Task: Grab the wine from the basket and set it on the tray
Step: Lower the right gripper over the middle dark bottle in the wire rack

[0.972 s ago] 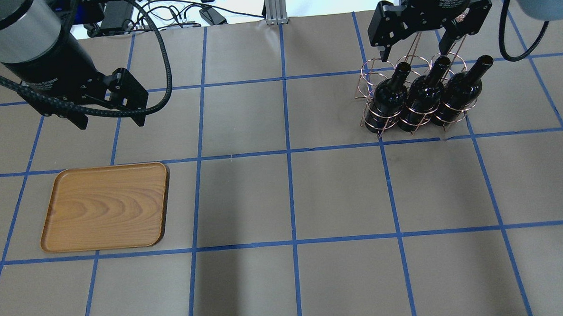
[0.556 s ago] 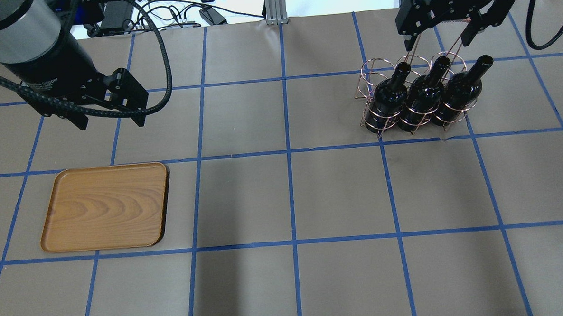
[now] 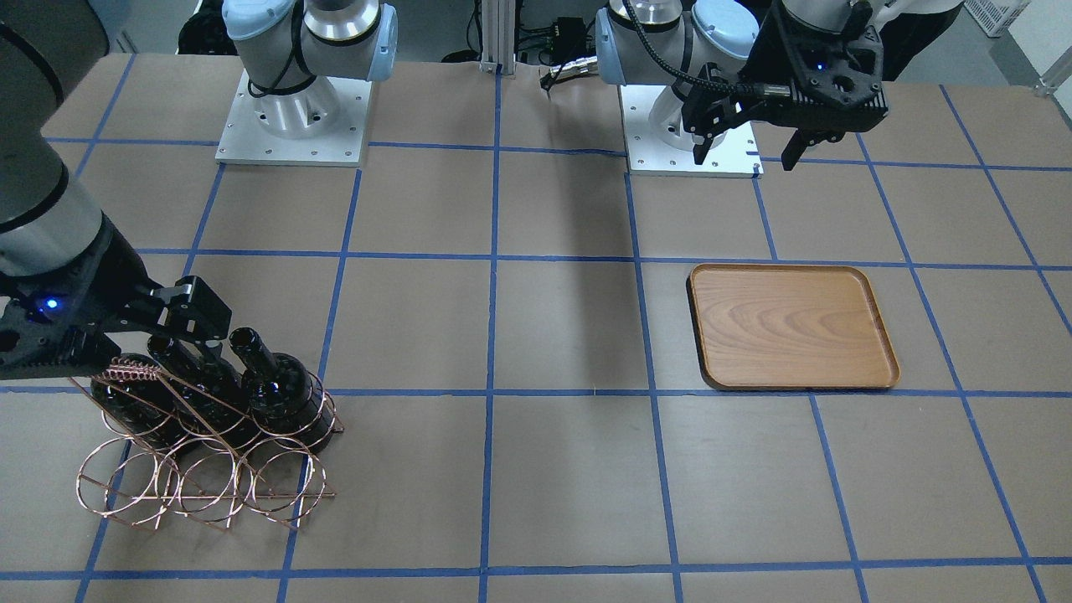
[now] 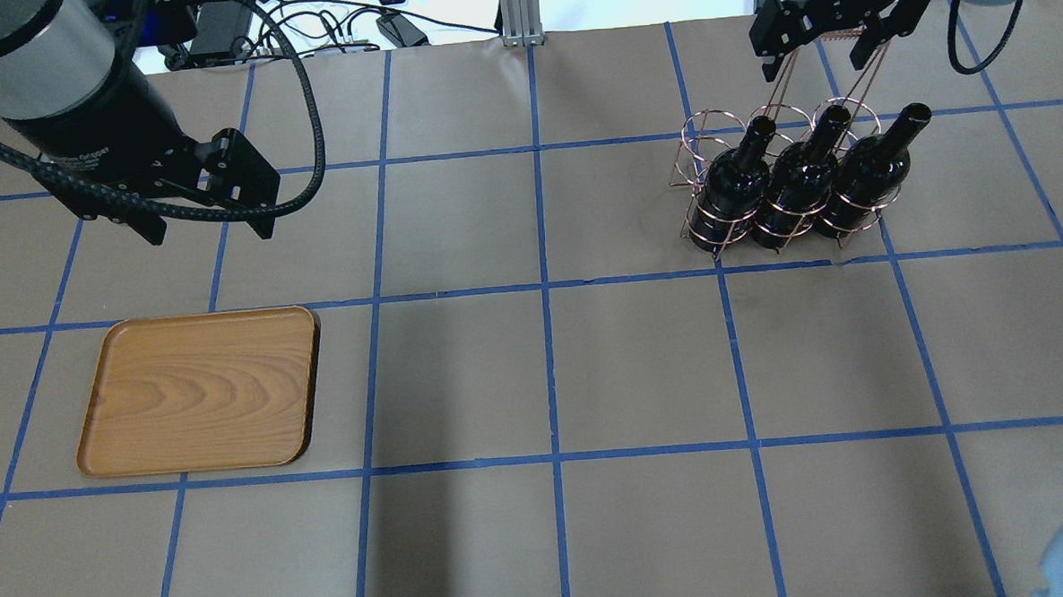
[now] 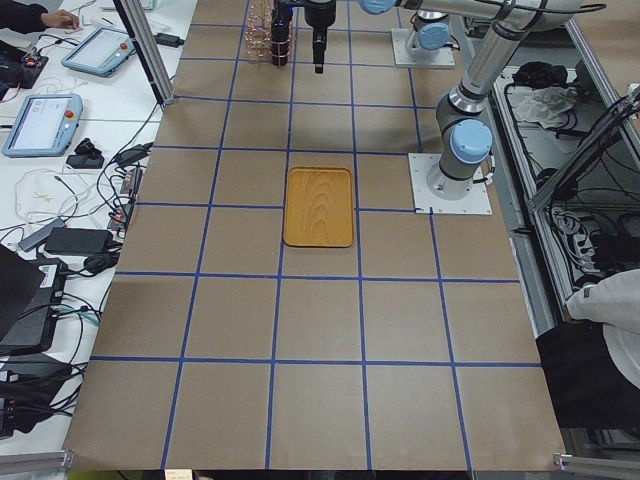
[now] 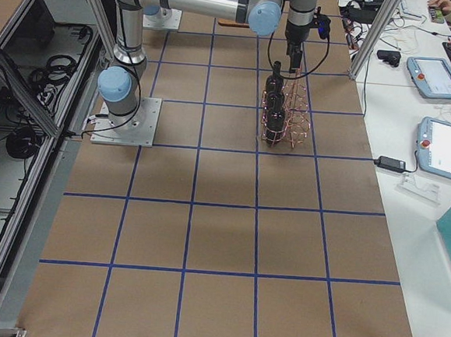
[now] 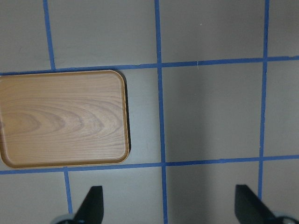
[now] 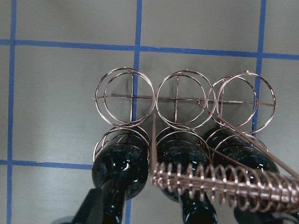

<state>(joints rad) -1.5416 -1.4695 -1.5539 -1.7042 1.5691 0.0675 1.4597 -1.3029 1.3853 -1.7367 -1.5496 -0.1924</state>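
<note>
The wine (image 4: 795, 181), three look-alike dark bottles, stands in the near row of the basket (image 8: 177, 98), at about 2 o'clock on the table (image 4: 535, 379). The bottles are packed shoulder to shoulder, and the far row of rings is empty.

The main risk is a snag. The coiled handle (image 8: 224, 183) seems to run across the necks in the wrist view, so a straight descent could catch a finger on it. A finger might also knock a neighbouring neck, and pulling a bottle up could drag the light wire basket with it.

The right gripper (image 4: 813, 66) hangs at 12 o'clock of the bottles, pointing down with its jaws spread and holding nothing. The left gripper (image 4: 208, 230) hovers, also spread and empty, at 12 o'clock of the bare tray (image 4: 199, 394), which sits at 8 o'clock.
</note>
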